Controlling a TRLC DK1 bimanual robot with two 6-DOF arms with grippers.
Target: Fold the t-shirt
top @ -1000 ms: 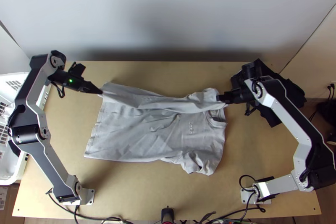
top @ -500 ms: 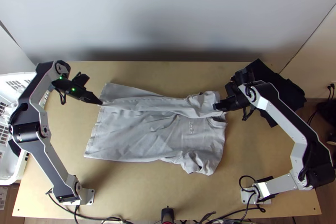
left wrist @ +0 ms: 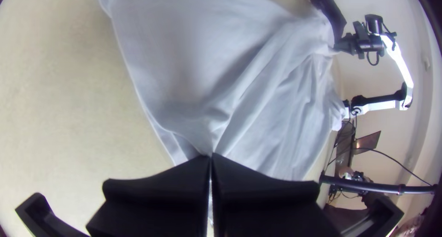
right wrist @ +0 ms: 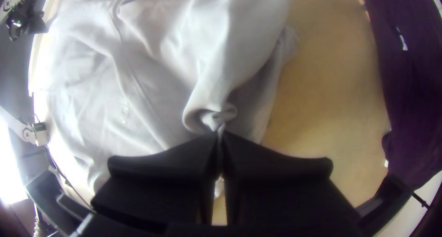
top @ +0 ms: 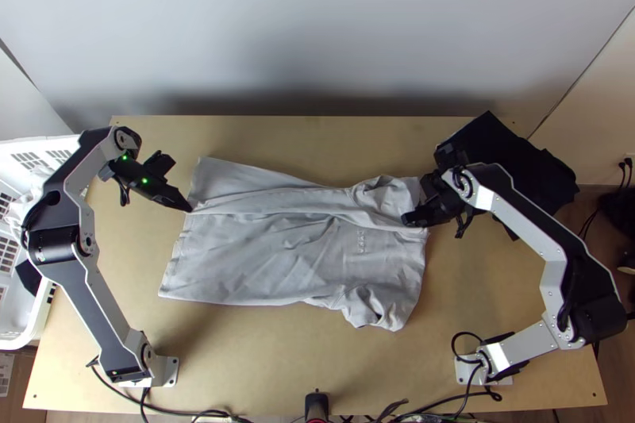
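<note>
The light grey t-shirt [top: 270,252] lies on the table with its hem at the left and its neck at the right; a far-side strip is drawn over toward the near side. At the hem edge, my left gripper [top: 189,208] holds a pinch of that strip. My right gripper [top: 408,219] grips the cloth near the collar. In the left wrist view, my left gripper [left wrist: 211,158] is shut on fabric where creases gather. The right wrist view has my right gripper [right wrist: 220,135] shut on a bunched bit of the t-shirt [right wrist: 161,62].
A black cloth [top: 516,165] lies at the table's far right, close behind the right arm. A white basket [top: 32,320] stands beyond the table's left edge. Bare wood [top: 270,359] stretches between the shirt and the near edge.
Both grippers have come toward the near side, drawing the held strip of shirt with them. More of the far hem corner lies exposed behind the strip.
</note>
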